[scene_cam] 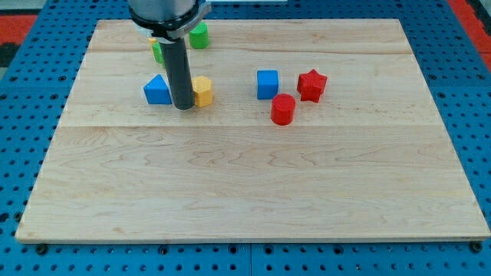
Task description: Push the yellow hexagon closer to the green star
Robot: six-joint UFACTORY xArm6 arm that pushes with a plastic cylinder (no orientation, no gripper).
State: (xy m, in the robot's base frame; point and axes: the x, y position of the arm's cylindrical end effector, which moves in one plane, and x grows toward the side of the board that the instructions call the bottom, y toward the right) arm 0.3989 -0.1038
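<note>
the pale wooden board [253, 176] fills most of the view over a blue pegboard base [23, 92]. the arm carries no gripper, so there is no open or closed state to tell, only the dark rod with my tip [183, 106] set on the board. my tip sits between two blocks: the small yellow hexagon block [203, 90] is touching or just beside it at 3 o'clock, and the blue triangular block [157, 90] is just beside it at 9 o'clock.

two green blocks lie near the board's top edge. one [199, 35] is at about 1 o'clock from my tip; the other [156, 50], at 11 o'clock, is half hidden by the rod. i cannot tell which is the star.

i judge the push is at its start. the next move calls for getting to the hexagon's 6 o'clock side and driving toward 12.

well apart at 3 o'clock sit a blue cube [267, 83], a red star [311, 84] and a red cylinder [283, 110], out of the path. the blue triangular block could be nudged.
</note>
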